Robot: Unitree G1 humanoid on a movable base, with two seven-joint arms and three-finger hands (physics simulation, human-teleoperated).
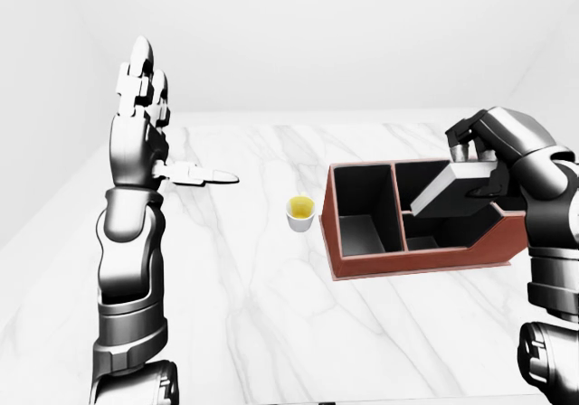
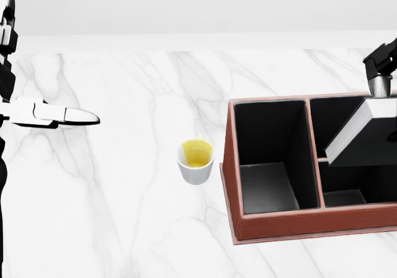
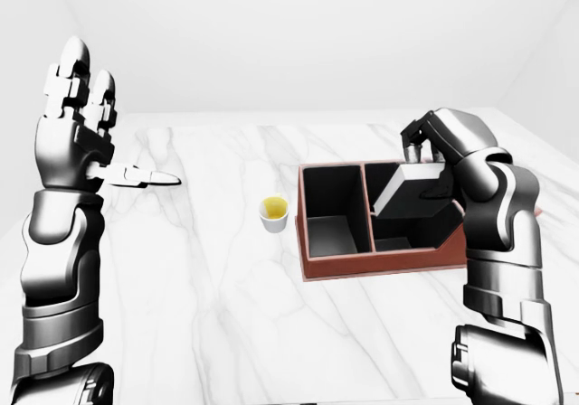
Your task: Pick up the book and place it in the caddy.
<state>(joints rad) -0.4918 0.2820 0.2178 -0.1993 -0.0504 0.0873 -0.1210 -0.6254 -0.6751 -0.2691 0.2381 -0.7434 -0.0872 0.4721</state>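
Note:
The book (image 2: 366, 138), black with a white page edge, hangs tilted over the right-hand compartments of the red-brown caddy (image 2: 291, 223). Its low corner dips into the caddy near the middle divider. My right hand (image 1: 472, 163) is shut on the book's upper end, at the right of the eye views; in the head view only its fingers (image 2: 379, 67) show at the right edge. My left hand (image 1: 158, 120) is raised well to the left of the caddy, open, fingers pointing up and thumb out, holding nothing.
A small white cup (image 2: 196, 161) with a yellow inside stands on the marble table (image 2: 124, 216) just left of the caddy. The caddy's tall left compartment (image 2: 268, 166) holds nothing. A pale wall runs along the table's top edge in the head view.

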